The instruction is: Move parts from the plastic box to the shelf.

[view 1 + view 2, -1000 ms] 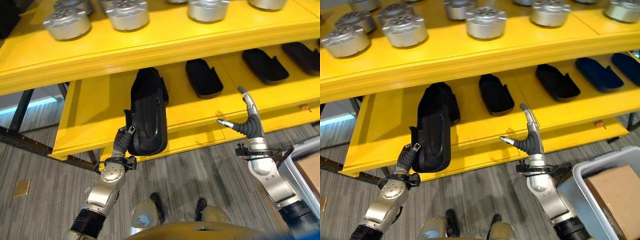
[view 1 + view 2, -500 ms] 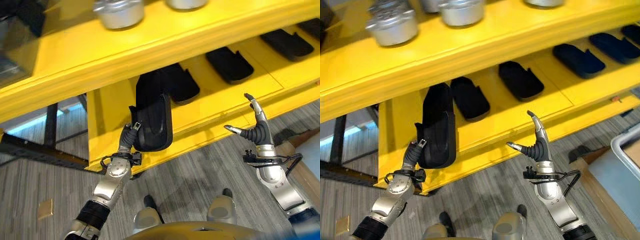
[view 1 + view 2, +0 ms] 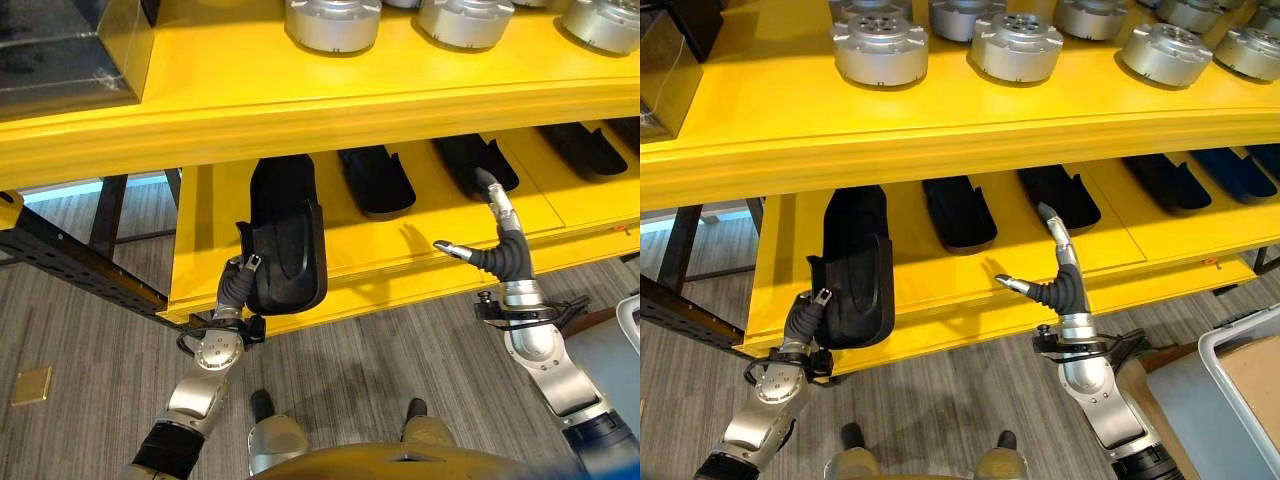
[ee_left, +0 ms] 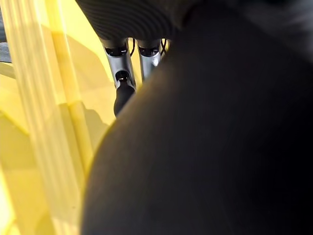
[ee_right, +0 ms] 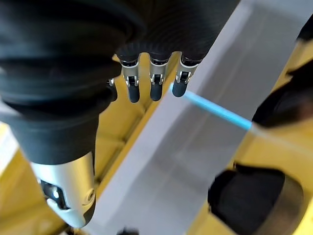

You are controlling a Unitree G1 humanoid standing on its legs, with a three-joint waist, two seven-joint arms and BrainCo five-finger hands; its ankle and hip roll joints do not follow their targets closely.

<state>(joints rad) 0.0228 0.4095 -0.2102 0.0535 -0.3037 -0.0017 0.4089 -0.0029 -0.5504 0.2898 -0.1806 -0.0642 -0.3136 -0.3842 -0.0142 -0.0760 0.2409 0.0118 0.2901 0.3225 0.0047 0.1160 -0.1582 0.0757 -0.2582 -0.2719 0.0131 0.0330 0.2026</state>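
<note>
Left eye view: the left hand (image 3: 232,290), clamped on the long black moulded plastic part (image 3: 285,240), should slide it flat onto the yellow lower shelf (image 3: 210,215); right hand (image 3: 490,240) hung spread apart.

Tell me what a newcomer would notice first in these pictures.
First, the bright yellow shelf, with silver round parts in rows on its upper level. Next, the long black part that the left robot hand holds roughly flat at the left end of the lower level, beside other black parts lying there. The right robot hand is open, raised before the lower level's edge.
</note>
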